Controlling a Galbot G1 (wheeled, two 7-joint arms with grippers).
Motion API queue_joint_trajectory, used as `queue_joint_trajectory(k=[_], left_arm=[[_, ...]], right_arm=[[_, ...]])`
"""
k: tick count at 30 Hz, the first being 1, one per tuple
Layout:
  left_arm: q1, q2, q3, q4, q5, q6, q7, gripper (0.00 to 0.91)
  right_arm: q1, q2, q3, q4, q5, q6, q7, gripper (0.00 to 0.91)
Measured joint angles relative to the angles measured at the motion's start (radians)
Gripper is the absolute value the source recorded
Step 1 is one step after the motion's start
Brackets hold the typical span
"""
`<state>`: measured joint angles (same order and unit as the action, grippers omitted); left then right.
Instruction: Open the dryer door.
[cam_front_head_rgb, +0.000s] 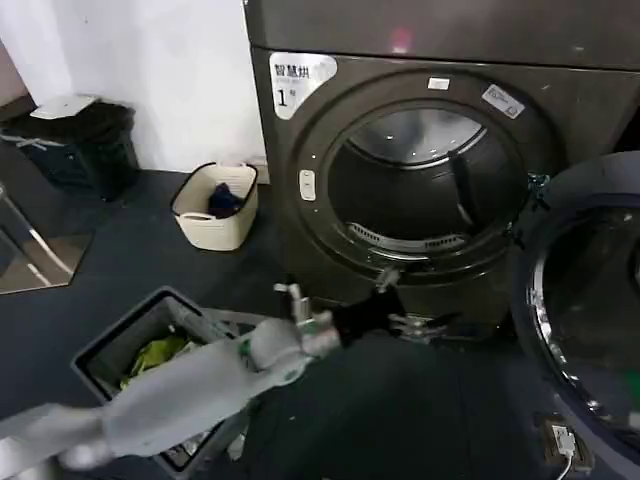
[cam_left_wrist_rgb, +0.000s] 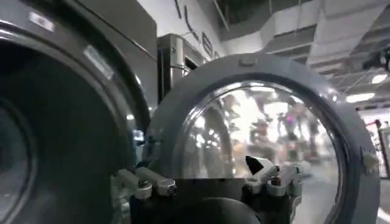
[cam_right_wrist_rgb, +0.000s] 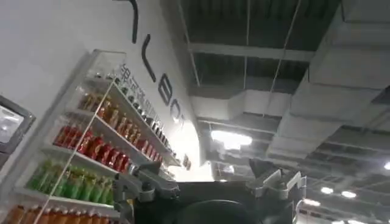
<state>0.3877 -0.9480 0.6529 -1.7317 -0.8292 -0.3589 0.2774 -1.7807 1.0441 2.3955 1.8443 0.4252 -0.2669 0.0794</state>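
Dryer (cam_front_head_rgb: 300, 200): drum mouth exposed; door (cam_front_head_rgb: 590, 300) swung wide on its hinge to the right of the left gripper (cam_front_head_rgb: 400, 305), which hung empty with fingers spread just below the drum mouth, apart from the door. Right gripper (cam_right_wrist_rgb: 213, 182): also spread and empty, raised toward the ceiling, well clear of the work. Risk, as judged: the unheld door could swing back, and a careless withdrawal of the left arm could clip the drum rim or the bin (cam_front_head_rgb: 130, 345) beside it.

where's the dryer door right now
In the head view the dryer door is swung fully open at the right edge, beside the dryer's open drum mouth, right of the open left claw.
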Motion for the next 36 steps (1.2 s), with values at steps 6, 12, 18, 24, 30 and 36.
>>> queue_joint_trajectory(k=[6, 12, 18, 24, 30, 36], left_arm=[[0.09, 0.171, -0.075, -0.07, 0.026, 0.023, -0.027, 0.907], [0.187, 0.354, -0.161, -0.152, 0.057, 0.153, -0.063, 0.907], [0.318, 0.554, -0.304, -0.224, 0.139, 0.314, -0.063, 0.907], [0.372, 0.723, -0.396, -0.268, 0.133, 0.488, -0.046, 0.907], [0.369, 0.884, -0.366, -0.279, 0.196, 0.577, 0.031, 0.907], [0.368, 0.953, -0.341, -0.205, 0.32, 0.597, 0.11, 0.907]], right_arm=[[0.012, -0.005, -0.011, 0.013, -0.03, -0.004, -0.001, 0.907], [0.024, -0.005, -0.013, 0.031, -0.074, -0.002, -0.007, 0.907], [0.037, -0.014, -0.013, 0.031, -0.09, -0.01, -0.023, 0.907], [0.047, -0.023, -0.027, 0.018, -0.089, -0.01, -0.033, 0.907], [0.06, -0.025, -0.041, 0.022, -0.088, -0.008, -0.04, 0.907], [0.06, -0.025, -0.039, 0.027, -0.083, -0.007, -0.049, 0.907]])
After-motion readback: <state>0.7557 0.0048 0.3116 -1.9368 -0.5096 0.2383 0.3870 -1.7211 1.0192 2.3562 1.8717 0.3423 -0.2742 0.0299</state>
